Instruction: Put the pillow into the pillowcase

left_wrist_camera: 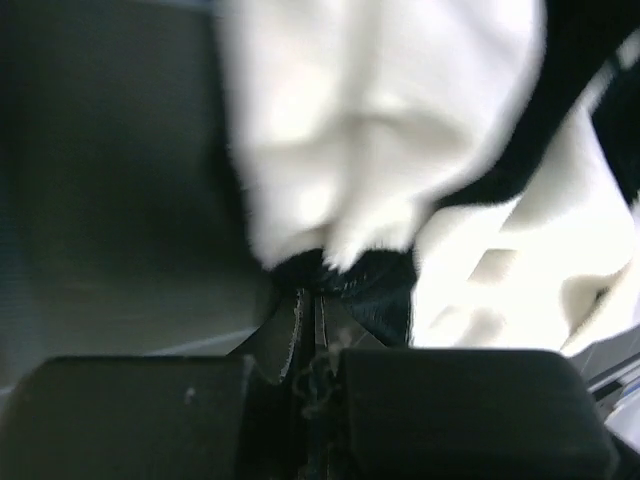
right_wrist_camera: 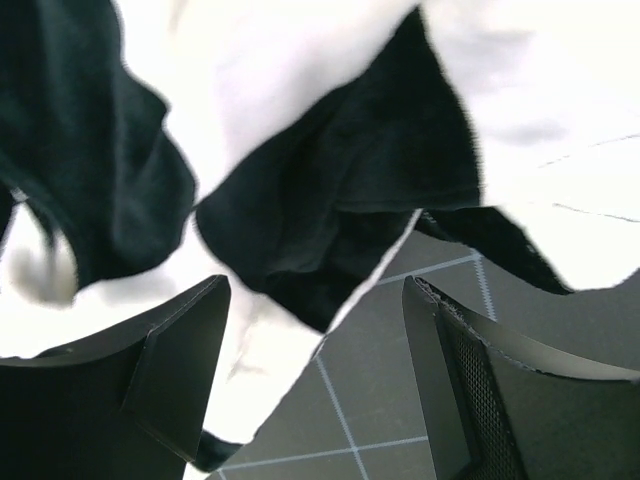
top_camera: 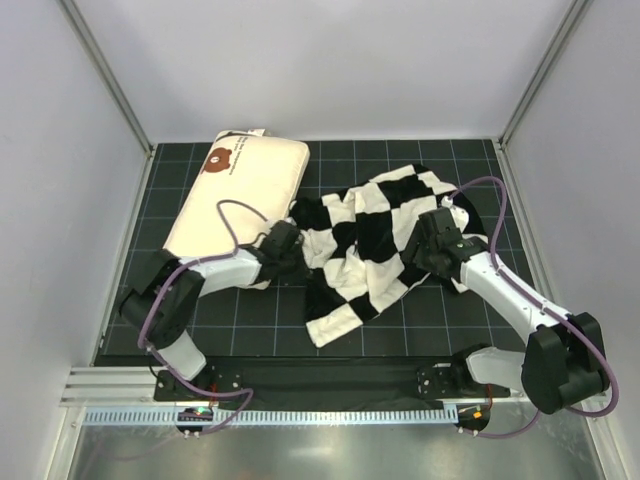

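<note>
The cream pillow (top_camera: 240,190) with a brown bear-face mark lies at the back left of the mat. The black-and-white checked pillowcase (top_camera: 375,240) lies crumpled in the middle; it also shows in the left wrist view (left_wrist_camera: 380,130) and the right wrist view (right_wrist_camera: 330,190). My left gripper (top_camera: 292,252) is shut on the pillowcase's left edge, its jaws (left_wrist_camera: 318,300) pressed together on black fabric. My right gripper (top_camera: 425,240) is open at the pillowcase's right side; in the right wrist view (right_wrist_camera: 315,340) a fabric edge hangs between its spread fingers, untouched.
The black gridded mat (top_camera: 250,325) covers the table, bounded by grey walls on the left, back and right. A metal rail (top_camera: 320,412) runs along the near edge by the arm bases.
</note>
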`<action>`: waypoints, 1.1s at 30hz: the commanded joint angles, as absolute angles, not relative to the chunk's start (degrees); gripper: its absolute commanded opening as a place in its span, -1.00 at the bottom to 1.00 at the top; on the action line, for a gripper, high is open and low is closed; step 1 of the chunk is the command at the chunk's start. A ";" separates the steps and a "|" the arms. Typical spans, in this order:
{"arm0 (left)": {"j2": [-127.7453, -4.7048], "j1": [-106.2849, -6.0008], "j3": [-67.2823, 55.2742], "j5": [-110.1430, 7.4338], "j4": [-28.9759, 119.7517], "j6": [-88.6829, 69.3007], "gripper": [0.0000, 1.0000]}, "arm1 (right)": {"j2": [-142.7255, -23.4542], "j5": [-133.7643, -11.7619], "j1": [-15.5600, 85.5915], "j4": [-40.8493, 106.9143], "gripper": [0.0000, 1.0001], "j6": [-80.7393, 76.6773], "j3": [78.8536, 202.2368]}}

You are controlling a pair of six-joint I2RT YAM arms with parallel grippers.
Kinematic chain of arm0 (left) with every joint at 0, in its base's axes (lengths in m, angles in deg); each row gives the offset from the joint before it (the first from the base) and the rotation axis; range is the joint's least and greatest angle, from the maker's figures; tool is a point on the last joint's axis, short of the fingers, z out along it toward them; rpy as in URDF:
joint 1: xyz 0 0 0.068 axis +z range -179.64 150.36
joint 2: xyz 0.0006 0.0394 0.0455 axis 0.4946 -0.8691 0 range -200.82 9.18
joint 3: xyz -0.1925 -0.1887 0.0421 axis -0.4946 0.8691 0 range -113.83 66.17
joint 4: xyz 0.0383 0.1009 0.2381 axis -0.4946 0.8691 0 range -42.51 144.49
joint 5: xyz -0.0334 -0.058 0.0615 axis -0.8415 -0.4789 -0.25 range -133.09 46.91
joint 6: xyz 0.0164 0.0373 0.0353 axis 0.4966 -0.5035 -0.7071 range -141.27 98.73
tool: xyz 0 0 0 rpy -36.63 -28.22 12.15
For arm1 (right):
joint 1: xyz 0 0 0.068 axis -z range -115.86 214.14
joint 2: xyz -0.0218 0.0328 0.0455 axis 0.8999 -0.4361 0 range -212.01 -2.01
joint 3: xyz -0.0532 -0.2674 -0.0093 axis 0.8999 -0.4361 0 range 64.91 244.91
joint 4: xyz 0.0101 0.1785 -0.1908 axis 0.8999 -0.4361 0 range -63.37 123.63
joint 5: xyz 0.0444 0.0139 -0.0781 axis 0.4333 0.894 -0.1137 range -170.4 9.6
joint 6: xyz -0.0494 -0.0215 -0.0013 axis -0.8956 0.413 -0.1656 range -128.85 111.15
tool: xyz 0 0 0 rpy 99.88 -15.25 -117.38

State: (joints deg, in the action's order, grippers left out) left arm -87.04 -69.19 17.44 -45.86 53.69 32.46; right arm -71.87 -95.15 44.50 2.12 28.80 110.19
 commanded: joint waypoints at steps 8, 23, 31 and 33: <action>-64.05 -41.96 28.90 -44.33 61.37 27.95 -1.00 | -69.51 -101.15 50.34 3.56 0.73 36.24 107.81; -62.63 -42.47 29.77 -49.43 65.25 23.47 -0.78 | -74.17 -100.44 52.36 5.94 0.46 38.96 104.90; -54.73 -44.06 26.62 -38.97 72.53 22.59 0.33 | -65.83 -104.83 53.42 3.05 0.14 36.52 103.93; -53.14 -44.15 24.17 -36.60 75.34 22.15 0.42 | -61.79 -103.53 53.51 3.21 0.37 33.80 104.02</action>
